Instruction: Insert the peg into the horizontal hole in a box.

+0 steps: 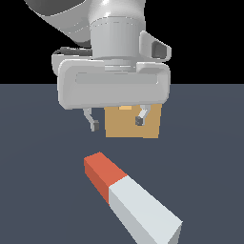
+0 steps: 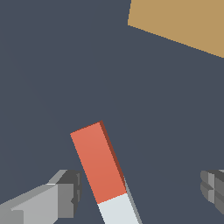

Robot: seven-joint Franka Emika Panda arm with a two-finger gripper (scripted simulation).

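Peg (image 1: 131, 198): long square bar, red at one end and pale grey-white along the rest, lying flat on the dark floor (image 1: 38, 190) in the near part of the scene, red end turned toward the far side and slightly to the exterior view's left; untouched by anything. Box (image 1: 125, 125): tan block standing farther back, well apart from the peg, its upper part hidden behind the robot's hand. Hole (image 1: 125, 108): only a sliver of lighter orange shows at the box's near face, just under the hand; its full outline cannot be made out. Gripper (image 1: 117, 122): hanging above the floor between peg and box, fingers spread wide apart and empty; in the wrist view the red end lies between the two fingertips (image 2: 68, 192) but below them, out of contact. Step judged in hand: the approach to pick up the peg, nothing yet grasped. Next move would call for lowering so the fingers straddle the bar, squared to its sides, then closing on it.
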